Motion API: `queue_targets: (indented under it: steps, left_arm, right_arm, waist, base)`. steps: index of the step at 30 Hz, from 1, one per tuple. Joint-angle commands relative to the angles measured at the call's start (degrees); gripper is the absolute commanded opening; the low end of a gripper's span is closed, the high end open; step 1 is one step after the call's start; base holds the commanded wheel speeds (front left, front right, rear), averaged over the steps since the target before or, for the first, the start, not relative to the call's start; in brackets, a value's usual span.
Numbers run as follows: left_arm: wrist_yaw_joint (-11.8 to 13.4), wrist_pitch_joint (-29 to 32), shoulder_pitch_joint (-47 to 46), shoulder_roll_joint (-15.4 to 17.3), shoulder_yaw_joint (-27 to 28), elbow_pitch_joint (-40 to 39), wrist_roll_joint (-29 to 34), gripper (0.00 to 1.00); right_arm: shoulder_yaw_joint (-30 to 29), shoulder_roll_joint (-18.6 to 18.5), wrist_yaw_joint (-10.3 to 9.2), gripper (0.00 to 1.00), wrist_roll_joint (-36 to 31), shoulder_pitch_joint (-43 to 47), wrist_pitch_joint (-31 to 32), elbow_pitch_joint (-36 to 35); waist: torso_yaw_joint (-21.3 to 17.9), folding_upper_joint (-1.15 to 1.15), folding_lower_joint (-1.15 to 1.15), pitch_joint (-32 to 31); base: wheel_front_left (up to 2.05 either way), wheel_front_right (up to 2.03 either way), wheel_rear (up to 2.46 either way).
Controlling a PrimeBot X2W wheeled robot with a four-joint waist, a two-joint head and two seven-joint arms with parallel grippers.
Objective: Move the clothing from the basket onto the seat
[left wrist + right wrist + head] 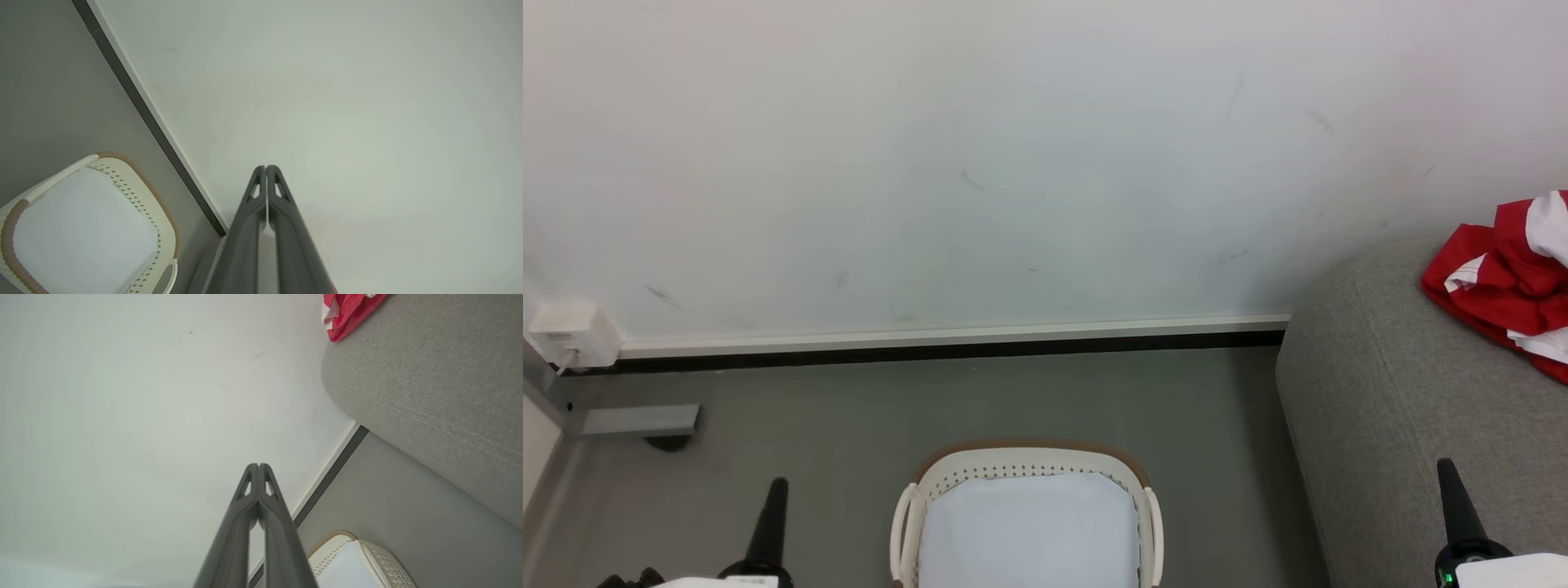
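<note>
Grey seat: right of the laundry basket. Cream basket, brown-rimmed: pale bottom showing. Red-white clothing: heaped on the seat, right of the basket. My left gripper, my right gripper: fingers pressed together, flanking the basket.

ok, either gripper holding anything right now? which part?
Nothing held: left gripper and right gripper are both shut empty; the clothing lies on the seat.

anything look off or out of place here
Nothing looks damaged or spilled. The clothing lies crumpled on the seat, not folded; the basket stands upright on the floor, its pale bottom showing. The wall bears a few faint scuffs.
</note>
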Motion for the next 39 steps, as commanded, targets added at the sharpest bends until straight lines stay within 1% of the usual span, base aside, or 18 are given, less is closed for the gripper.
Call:
queue_targets:
  steps: [1,15,39]
  left_arm:
    - [-0.24,0.42,-1.10,0.50,0.28,-0.45,-1.85,0.00]
    - [-0.42,2.19,-2.29,0.56,0.38,-0.53,-8.14,0.00]
    - [-0.62,4.71,-3.79,0.63,0.60,-0.65,-17.13,0.00]
  right_arm:
    - [-0.42,-0.49,-0.09,0.00,1.69,-0.87,0.34,-0.71]
    - [-1.02,-0.51,-0.11,0.00,8.64,-1.55,2.08,-1.25]
    - [-2.00,-0.55,-0.12,0.00,18.40,-2.15,4.65,-2.12]
  waist:
    - [0.04,0.00,0.00,0.02]
    - [0.40,0.00,0.00,0.25]
    - [1.00,0.00,0.00,0.61]
  base:
    - [0.00,0.00,0.00]
    - [0.00,0.00,0.00]
    - [0.00,0.00,0.00]
